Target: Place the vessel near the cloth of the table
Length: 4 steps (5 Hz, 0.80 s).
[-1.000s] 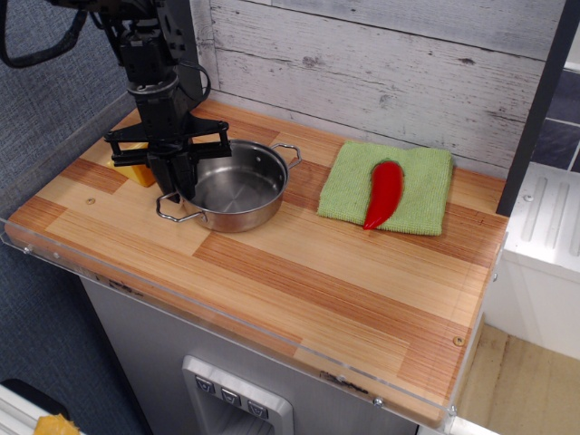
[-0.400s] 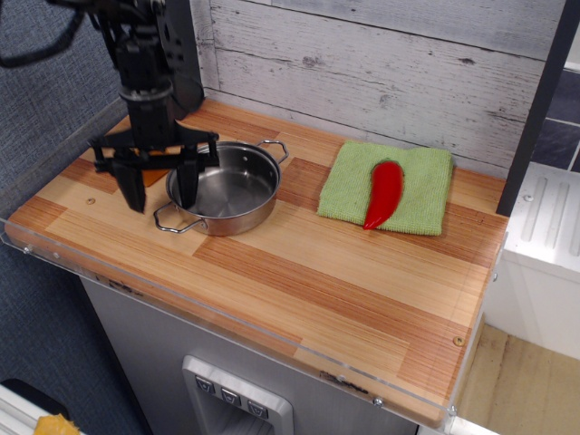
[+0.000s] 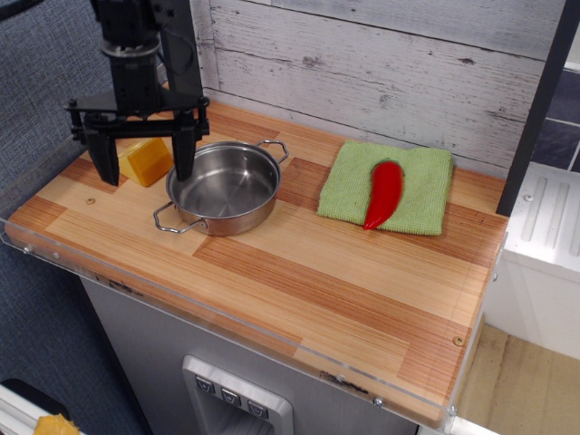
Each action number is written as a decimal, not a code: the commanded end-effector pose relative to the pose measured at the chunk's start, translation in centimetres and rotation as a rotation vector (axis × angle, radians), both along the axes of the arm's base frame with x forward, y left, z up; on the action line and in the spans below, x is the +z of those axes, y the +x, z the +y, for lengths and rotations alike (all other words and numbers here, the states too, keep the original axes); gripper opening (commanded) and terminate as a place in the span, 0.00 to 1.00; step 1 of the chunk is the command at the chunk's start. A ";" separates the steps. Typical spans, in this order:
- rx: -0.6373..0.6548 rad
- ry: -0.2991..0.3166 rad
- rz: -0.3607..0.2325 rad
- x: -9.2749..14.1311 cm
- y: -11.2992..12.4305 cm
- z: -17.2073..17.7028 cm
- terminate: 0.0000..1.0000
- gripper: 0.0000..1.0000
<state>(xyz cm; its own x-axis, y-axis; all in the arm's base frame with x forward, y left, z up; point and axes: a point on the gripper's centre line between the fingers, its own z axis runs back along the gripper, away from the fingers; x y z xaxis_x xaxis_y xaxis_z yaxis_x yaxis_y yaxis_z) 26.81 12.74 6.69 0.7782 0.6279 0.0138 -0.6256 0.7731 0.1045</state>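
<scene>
Shallow round shiny stainless-steel vessel point(image 3: 223, 188) with two thin wire loop handles sits upright on the wood-plank worktop point(image 3: 299, 290), left of centre, toward the back half. One loop handle points front-left toward the near edge, the other back-right toward the wall. Inside of the vessel looks bare, just reflections. Small roughly square light-green textured cloth point(image 3: 419, 195) lies flat to the right of the vessel, near the back right of the worktop; a strip of bare wood separates the two, not touching. Red chili pepper point(image 3: 384, 192) lies lengthwise on top of the cloth, tip pointing toward the front. Black robot gripper point(image 3: 142, 156) hangs above the back-left part of the worktop, jaws spread wide apart, holding nothing. Its right-hand finger in the picture overlaps the vessel's back-left rim; contact or just above, cannot tell. The other finger hangs over the left part of the worktop. Between the fingers, a yellow-orange block point(image 3: 147, 161) rests on the worktop just left of the vessel, partly hidden by the gripper. Worktop is patchwork stripes of light and reddish-brown wood with a clear plastic rim along the front and left edges, on a grey base. White weathered plank wall point(image 3: 381, 63) runs behind it, grey textured panel on the left.
</scene>
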 end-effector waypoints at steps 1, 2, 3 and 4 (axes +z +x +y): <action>-0.115 0.047 -0.079 4.5 -1.2 -2.5 0.00 1.00; -0.145 0.049 -0.092 5.5 -1.4 -3.9 0.00 1.00; -0.123 0.081 -0.067 6.0 -1.9 -4.3 0.00 1.00; -0.097 0.076 -0.068 6.7 -3.1 -4.8 0.00 1.00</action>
